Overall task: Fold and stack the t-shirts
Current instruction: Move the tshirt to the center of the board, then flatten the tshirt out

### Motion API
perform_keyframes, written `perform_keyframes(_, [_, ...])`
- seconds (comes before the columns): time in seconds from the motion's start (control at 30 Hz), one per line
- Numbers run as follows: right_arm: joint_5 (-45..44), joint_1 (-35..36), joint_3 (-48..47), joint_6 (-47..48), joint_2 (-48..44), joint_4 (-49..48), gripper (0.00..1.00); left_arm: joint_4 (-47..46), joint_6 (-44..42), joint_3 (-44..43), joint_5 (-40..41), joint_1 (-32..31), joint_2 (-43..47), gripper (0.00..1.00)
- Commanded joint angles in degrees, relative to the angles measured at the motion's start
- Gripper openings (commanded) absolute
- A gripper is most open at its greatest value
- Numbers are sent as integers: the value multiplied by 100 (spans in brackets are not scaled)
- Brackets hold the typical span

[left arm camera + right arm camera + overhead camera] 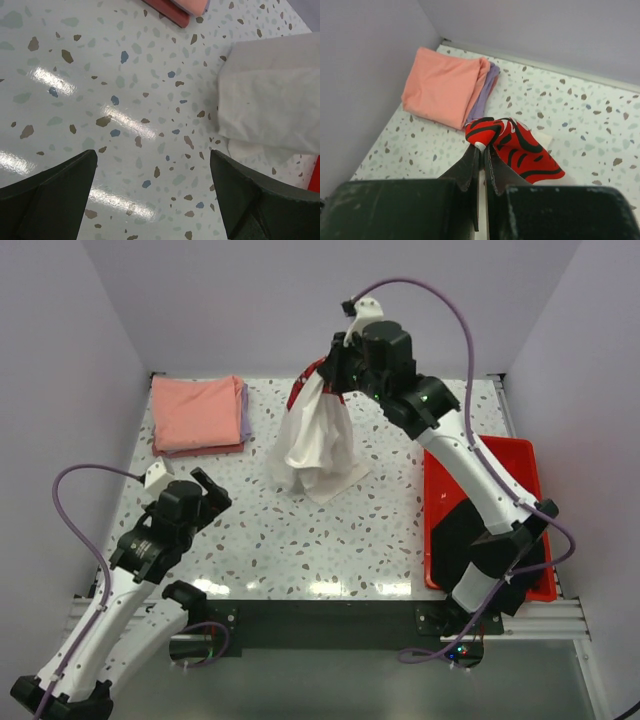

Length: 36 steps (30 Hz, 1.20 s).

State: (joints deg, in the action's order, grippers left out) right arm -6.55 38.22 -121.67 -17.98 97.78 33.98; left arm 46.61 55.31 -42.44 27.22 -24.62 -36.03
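My right gripper [332,377] is shut on the cream-white t-shirt [315,445] and holds it up at the table's back middle; the cloth hangs down with its lower end on the table. Its red and black print [515,147] bunches at the closed fingertips [481,146]. The salmon-pink t-shirt [197,412] lies folded on the lavender t-shirt [244,410] at the back left; both show in the right wrist view [442,85]. My left gripper [205,492] is open and empty over bare table, left of the white cloth [272,105].
A red plastic tray [505,510] sits at the right edge under the right arm. Purple walls close in the back and both sides. The speckled tabletop [300,540] stretches between the grippers.
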Motion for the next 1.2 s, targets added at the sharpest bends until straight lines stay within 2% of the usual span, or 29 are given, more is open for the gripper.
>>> perform_keyframes(0.0, [-224, 98, 1158, -223, -312, -1023, 0, 243, 156, -55, 29, -8, 61, 100])
perform_keyframes(0.1, [-110, 186, 1723, -311, -172, -1297, 0, 200, 208, 86, -94, -16, 26, 100])
perform_keyframes(0.23, [-145, 230, 2033, -408, 364, -1262, 1, -229, 165, 358, -401, -8, -149, 100])
perform_keyframes(0.43, [-303, 230, 1586, -338, 1585, -1034, 7, -1117, 59, 815, -1069, -16, -685, 100])
perform_keyframes(0.5, [-338, 230, 1287, -303, 1918, -937, 12, -1268, 94, 965, -1219, -8, -975, 100])
perform_keyframes(0.6, [-173, 221, 935, -172, 2148, -587, 30, -1514, 76, 1062, -1255, -8, -1353, 100])
perform_keyframes(0.63, [-67, 230, 873, -128, 2140, -489, 56, -1645, 50, 1071, -1237, -8, -1432, 100])
perform_keyframes(0.7, [74, 213, 759, 21, 2097, -305, 88, -1743, 33, 1097, -1106, 1, -1678, 100])
perform_keyframes(0.73, [109, 212, 741, 75, 1957, -147, 99, -1856, 24, 1106, -1018, 1, -1757, 100])
perform_keyframes(0.83, [57, 212, 1003, 180, 1396, -93, 99, -2032, -125, 1044, -1017, 124, -2091, 99])
perform_keyframes(0.93, [-153, 212, 1671, 155, 806, -216, 99, -2435, -222, 1088, -1140, 203, -2311, 94])
perform_keyframes(1.07, [-742, 151, 3030, -161, -449, -295, 99, -2736, -258, 1097, -1299, 308, -2811, 85])
perform_keyframes(1.17, [-857, 133, 4076, -416, -1066, -479, 99, -3008, -345, 1062, -1438, 449, -3172, 74])
